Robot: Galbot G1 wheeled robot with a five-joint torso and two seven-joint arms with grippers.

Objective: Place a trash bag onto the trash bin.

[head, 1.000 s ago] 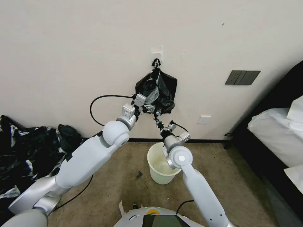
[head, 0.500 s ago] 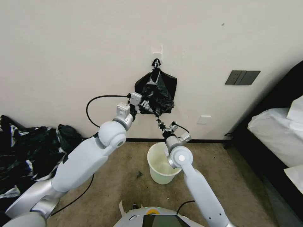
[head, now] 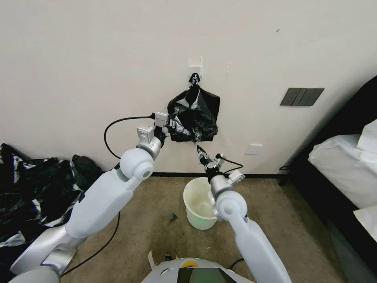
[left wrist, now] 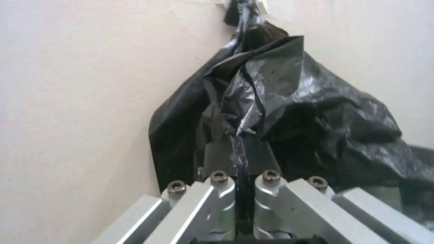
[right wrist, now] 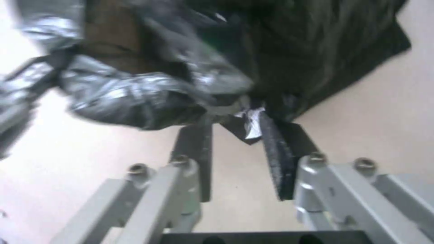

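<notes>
Bag (head: 193, 116) hangs from a white hook (head: 195, 71) on the wall, black and crumpled, peak tied at the hook.

Head view: left gripper (head: 175, 127) sits at the bag's lower left edge, touching the plastic. Right gripper (head: 200, 150) is just below the bag's bottom edge, pointing up at it, w/ a small gap. Bin (head: 199, 203) stands on the carpet below the bag, near the wall, partly behind the right arm's elbow joint. Pile of black-and-silver plastic (head: 31, 188) lies on the floor well left of the bin. Grey switch plate (head: 301, 96) is on the wall right of the bag; white socket (head: 254, 149) lower, also right of the bag. White bedding (head: 345, 161) at the far right.

Left wrist view: left gripper (left wrist: 238, 159) has its pads pressed together, pinching a fold of the bag (left wrist: 289, 115); the plastic bunches up from the pads toward the hook end at the wall.

Right wrist view: right gripper (right wrist: 235, 135) has its jaws parted, a moderate gap. Bag (right wrist: 190, 67) hangs right at the fingertips; a small crumpled tip of plastic dips between the pads near the one finger (right wrist: 273, 152), but the other pad is clear of it, so nothing is clamped. Bare wall shows through the gap.
</notes>
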